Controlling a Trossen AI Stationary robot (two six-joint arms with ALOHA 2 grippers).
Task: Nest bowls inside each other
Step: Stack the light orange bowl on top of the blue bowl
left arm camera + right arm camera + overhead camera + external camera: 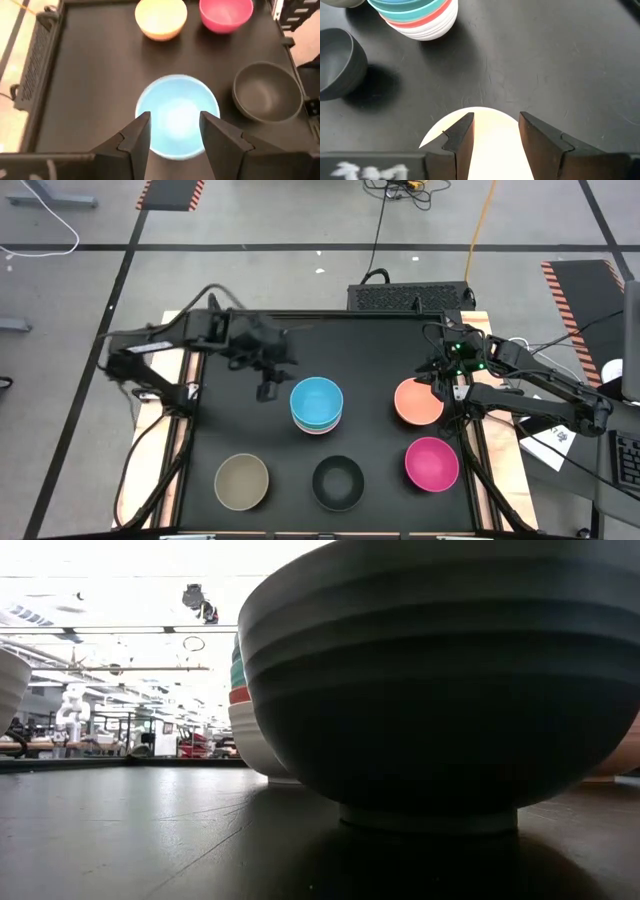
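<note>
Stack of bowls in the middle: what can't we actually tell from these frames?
- Stack of bowls, high view: blue top bowl covers the rest, so the count is unclear.
- Low view: black bowl hides most of the stack; only white, red and teal edges show.
- Right wrist view: frame edge cuts the stack's top.
- Right gripper: orange bowl glares white, so contact is unclear.

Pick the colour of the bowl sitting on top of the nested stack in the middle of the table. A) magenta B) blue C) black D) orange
B: in the high view the blue bowl tops the stack at the table's middle, while the orange bowl, black bowl and magenta bowl each sit alone on the mat.
</note>
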